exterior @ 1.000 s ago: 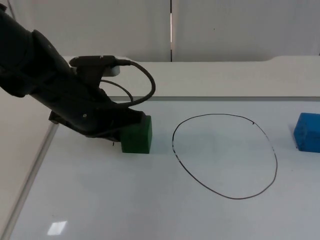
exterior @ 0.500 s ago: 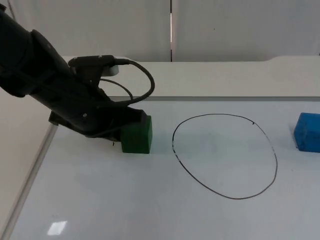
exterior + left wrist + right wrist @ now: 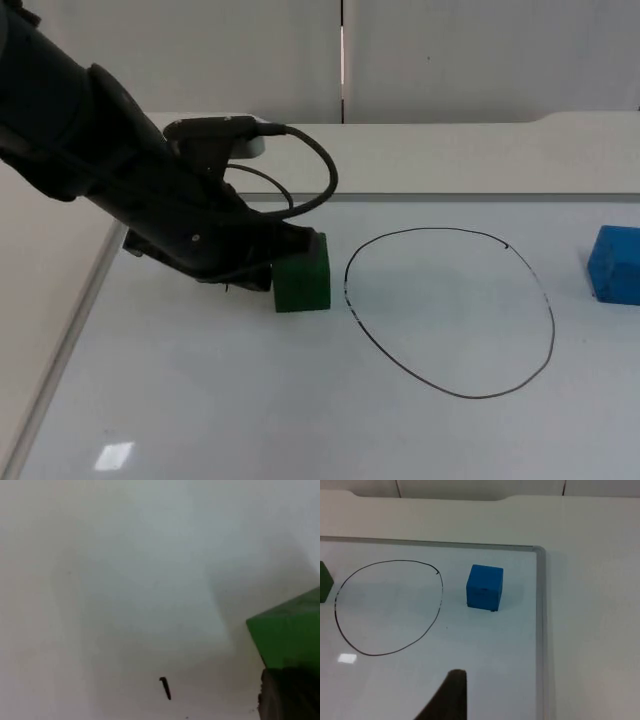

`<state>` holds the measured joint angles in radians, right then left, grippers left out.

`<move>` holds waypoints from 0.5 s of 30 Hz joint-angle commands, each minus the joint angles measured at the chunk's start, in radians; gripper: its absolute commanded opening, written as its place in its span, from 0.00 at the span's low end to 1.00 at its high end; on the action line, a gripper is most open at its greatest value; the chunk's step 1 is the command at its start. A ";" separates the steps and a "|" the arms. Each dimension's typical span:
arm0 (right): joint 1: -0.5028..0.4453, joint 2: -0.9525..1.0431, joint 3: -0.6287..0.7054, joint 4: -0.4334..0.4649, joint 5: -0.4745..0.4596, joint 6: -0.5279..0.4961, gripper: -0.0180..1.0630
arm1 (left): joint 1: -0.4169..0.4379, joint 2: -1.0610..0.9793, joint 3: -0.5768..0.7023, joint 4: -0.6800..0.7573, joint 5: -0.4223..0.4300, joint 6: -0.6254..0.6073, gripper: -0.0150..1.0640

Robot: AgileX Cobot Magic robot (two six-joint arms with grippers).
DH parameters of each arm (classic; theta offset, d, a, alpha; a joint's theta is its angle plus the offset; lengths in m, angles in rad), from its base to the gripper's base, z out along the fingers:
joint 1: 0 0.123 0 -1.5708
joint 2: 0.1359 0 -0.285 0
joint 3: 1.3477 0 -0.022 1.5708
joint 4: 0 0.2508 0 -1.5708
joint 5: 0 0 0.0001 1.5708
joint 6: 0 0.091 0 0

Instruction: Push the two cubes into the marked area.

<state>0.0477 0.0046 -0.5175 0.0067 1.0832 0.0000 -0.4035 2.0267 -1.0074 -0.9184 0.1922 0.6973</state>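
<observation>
Where the left gripper (image 3: pixel 268 262) abuts it at nine o'clock, green cube (image 3: pixel 302 273): rigid, light, slides readily; jaws shut.

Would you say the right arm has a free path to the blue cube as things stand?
Probably yes. The blue cube sits alone on the white board, outside the drawn circle, with nothing near it in the right wrist view. The left gripper is busy far across at the green cube.
</observation>
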 commanded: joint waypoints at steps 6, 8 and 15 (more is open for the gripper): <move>-0.003 -0.005 0.001 -0.001 -0.004 -0.007 0.99 | -0.009 -0.001 -0.005 -0.029 -0.008 0.000 0.01; -0.003 -0.005 0.001 -0.001 -0.004 -0.007 0.99 | -0.009 -0.001 -0.005 -0.033 -0.011 0.000 0.01; -0.003 -0.005 0.001 -0.001 -0.004 -0.007 0.99 | -0.037 -0.001 -0.005 -0.029 -0.015 0.005 0.01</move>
<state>0.0477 0.0046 -0.5175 0.0067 1.0832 0.0000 -0.4224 2.0267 -1.0074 -0.9270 0.1822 0.6992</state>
